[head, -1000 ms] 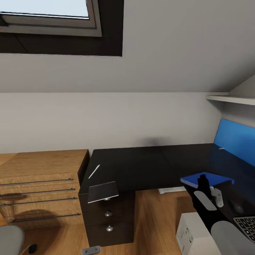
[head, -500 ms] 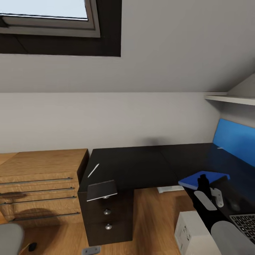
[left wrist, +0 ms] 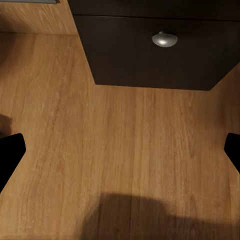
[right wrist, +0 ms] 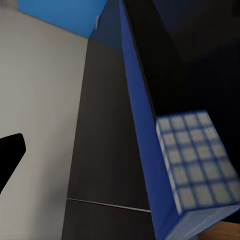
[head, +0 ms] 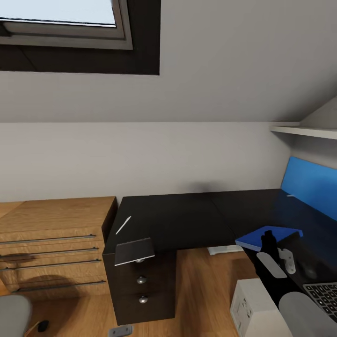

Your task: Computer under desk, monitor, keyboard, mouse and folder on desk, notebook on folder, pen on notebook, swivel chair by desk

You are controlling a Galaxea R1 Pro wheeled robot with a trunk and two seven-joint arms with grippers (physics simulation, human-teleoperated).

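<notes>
From your head view, the right end effector (head: 267,238) sits at the blue folder (head: 262,237) on the black desk (head: 187,220); the notebook (head: 134,251) overhangs the desk's near left corner, the pen (head: 123,225) behind it.

Your left wrist view shows the left end effector (left wrist: 120,150) spread wide over wood floor (left wrist: 120,150).

Your right wrist view shows the folder (right wrist: 150,145) edge-on; whether it's gripped, you cannot tell.

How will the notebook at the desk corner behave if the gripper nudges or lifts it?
The notebook overhangs the desk edge above the drawers, so a nudge outward would probably drop it. It looks thin and flat, likely light, and may slide easily on the glossy top. Its cover looks stiff, though a pinch at one edge might let the pages sag.
</notes>
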